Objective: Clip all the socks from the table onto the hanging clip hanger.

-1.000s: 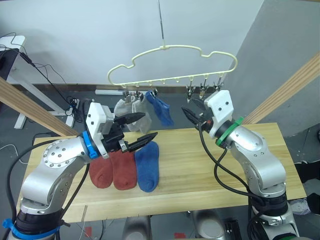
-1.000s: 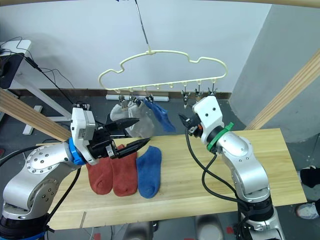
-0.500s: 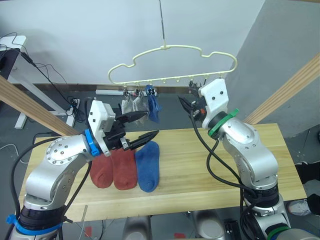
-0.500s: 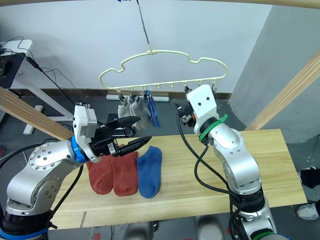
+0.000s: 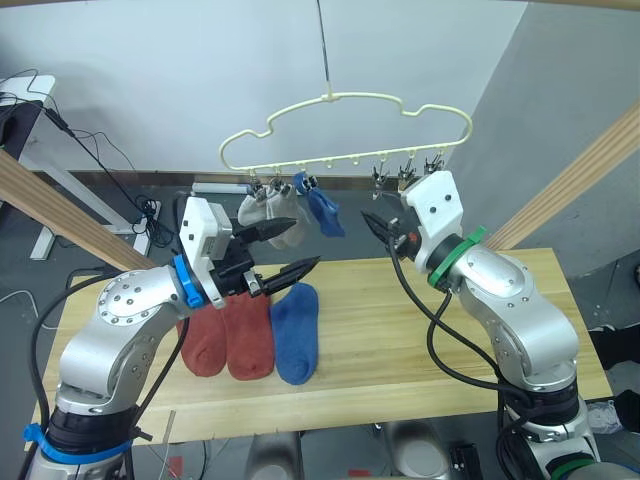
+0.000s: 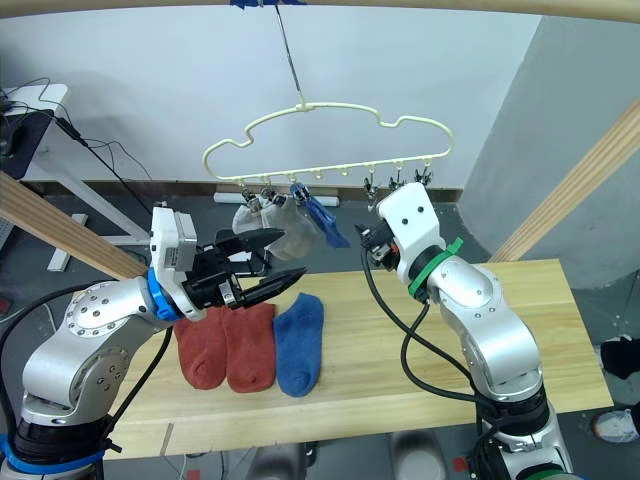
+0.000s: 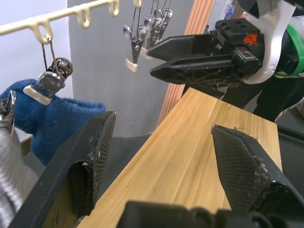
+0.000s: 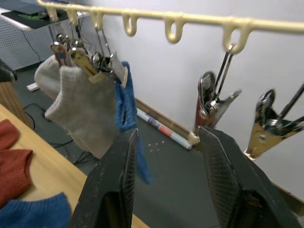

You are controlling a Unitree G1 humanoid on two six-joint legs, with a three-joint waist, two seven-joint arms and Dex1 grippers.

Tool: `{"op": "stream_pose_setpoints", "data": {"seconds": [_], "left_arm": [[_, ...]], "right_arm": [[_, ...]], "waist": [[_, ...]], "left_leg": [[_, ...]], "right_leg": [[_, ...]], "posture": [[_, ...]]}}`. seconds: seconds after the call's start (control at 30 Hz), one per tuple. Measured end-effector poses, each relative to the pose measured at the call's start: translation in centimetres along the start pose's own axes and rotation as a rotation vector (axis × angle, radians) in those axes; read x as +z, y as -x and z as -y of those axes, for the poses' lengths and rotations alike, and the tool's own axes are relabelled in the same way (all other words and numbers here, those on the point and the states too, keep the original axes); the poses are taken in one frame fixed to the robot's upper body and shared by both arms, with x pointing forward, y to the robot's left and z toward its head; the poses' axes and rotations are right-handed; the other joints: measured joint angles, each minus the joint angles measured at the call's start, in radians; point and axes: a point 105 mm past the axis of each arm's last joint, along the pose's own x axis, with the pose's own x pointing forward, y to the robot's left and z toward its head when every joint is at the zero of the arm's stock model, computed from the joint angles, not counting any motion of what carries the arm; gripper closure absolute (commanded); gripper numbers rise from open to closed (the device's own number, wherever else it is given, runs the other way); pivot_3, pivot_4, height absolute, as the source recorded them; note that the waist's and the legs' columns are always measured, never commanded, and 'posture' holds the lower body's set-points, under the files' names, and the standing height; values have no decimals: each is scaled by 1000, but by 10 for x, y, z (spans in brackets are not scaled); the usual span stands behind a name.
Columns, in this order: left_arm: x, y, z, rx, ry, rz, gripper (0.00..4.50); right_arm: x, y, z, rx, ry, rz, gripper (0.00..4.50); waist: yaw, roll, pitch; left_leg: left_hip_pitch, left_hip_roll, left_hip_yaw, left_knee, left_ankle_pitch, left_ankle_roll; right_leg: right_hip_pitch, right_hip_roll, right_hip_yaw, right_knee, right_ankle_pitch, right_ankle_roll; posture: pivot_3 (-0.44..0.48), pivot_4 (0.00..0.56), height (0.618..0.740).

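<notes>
The hanger [image 5: 345, 130] is shown suspended by its hook above the far edge of the counter [image 5: 400, 340]. Three socks are clipped at its left end — two grey socks [image 5: 270, 212] side by side and one blue sock [image 5: 322, 208] just to their right, tilted outward. Three clips [image 5: 408, 172] at the right end are seen empty.

Three socks are laid flat on the left part of the counter, toes toward the near edge: two red socks [image 5: 228, 338] touching each other, and a second blue sock [image 5: 296, 332] just beside them on the right.

The left tool [image 5: 283, 253] is held above the red socks, in front of the hanging grey pair, with its fingers spread wide and nothing between them. The right tool [image 5: 380, 228] is raised below the empty clips, pointed toward the hung socks. In the right wrist view its fingers [image 8: 114, 190] are seen parted and empty, with an empty clip framed in the gap between them; whether it is touched cannot be told.
</notes>
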Motion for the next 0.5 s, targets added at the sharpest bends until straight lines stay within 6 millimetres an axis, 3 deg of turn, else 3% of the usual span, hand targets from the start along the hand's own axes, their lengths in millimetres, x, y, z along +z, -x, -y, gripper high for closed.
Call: {"op": "stream_pose_setpoints", "data": {"seconds": [0.5], "left_arm": [[0, -1, -2, 0, -8, 5, 908]], "right_arm": [[2, -14, 11, -56, -21, -20, 2408]], "waist": [[1, 0, -2]], "left_leg": [[0, 0, -1, 0, 1, -1]], "right_leg": [[0, 0, 0, 2, 0, 0]], "posture": [[-187, 253, 740]]}}
